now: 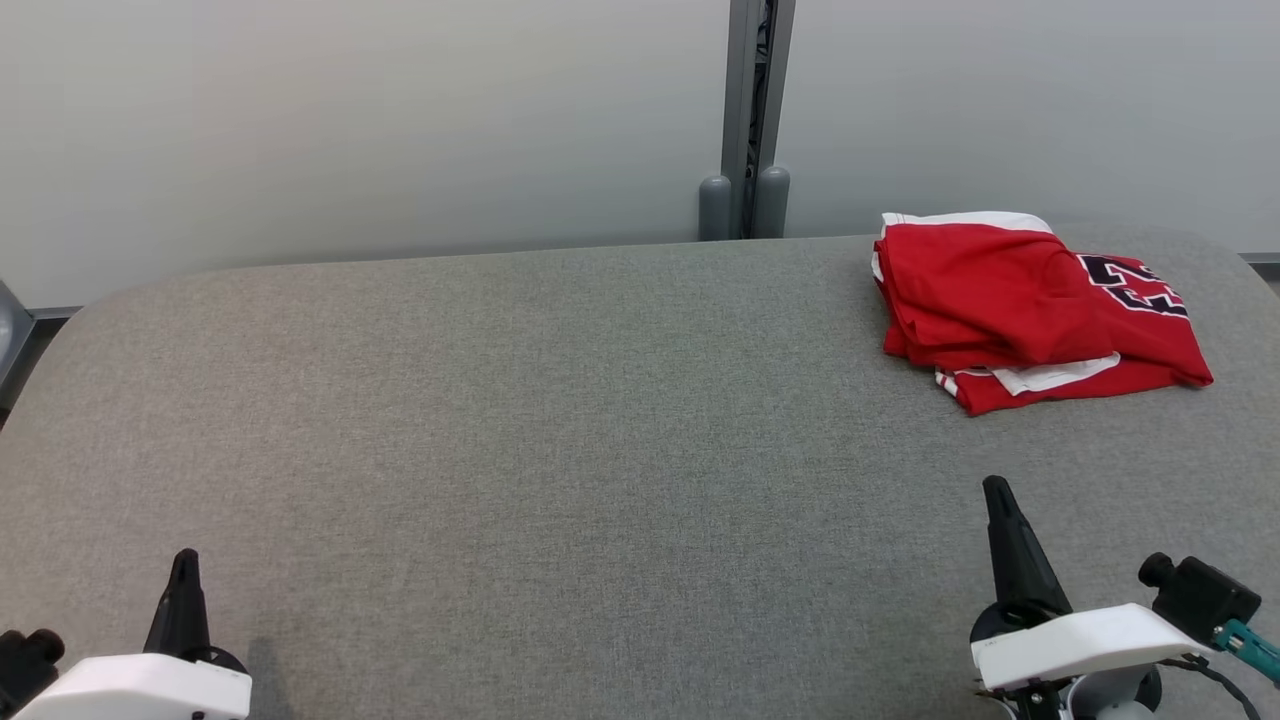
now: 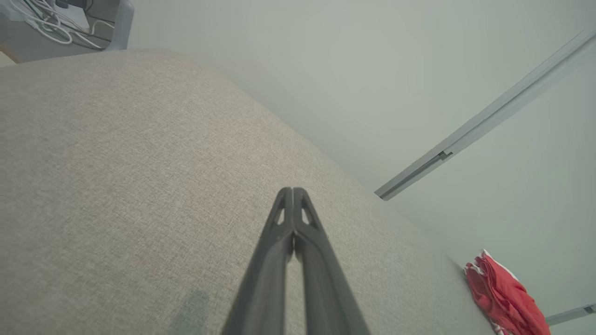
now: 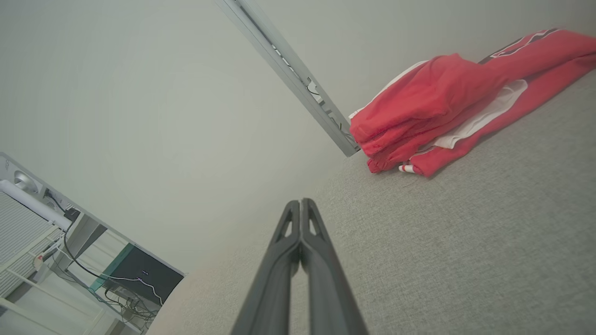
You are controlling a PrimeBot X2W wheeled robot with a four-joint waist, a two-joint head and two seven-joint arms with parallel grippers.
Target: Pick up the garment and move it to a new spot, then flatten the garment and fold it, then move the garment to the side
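The garment (image 1: 1030,305) is a red jersey with white trim and dark lettering, lying folded in a loose stack at the far right of the grey fabric table (image 1: 560,430). It also shows in the right wrist view as a red garment (image 3: 447,102) and small in the left wrist view as a red garment (image 2: 505,295). My right gripper (image 1: 996,488) is shut and empty, hovering near the front right, well short of the jersey. At the front left my left gripper (image 1: 185,556) is shut and empty too. Their fingertips meet in the wrist views, left gripper (image 2: 292,190) and right gripper (image 3: 300,201).
A pale wall with a grey vertical post (image 1: 755,120) runs behind the table. Cables and equipment (image 3: 116,279) lie beyond the table's left end.
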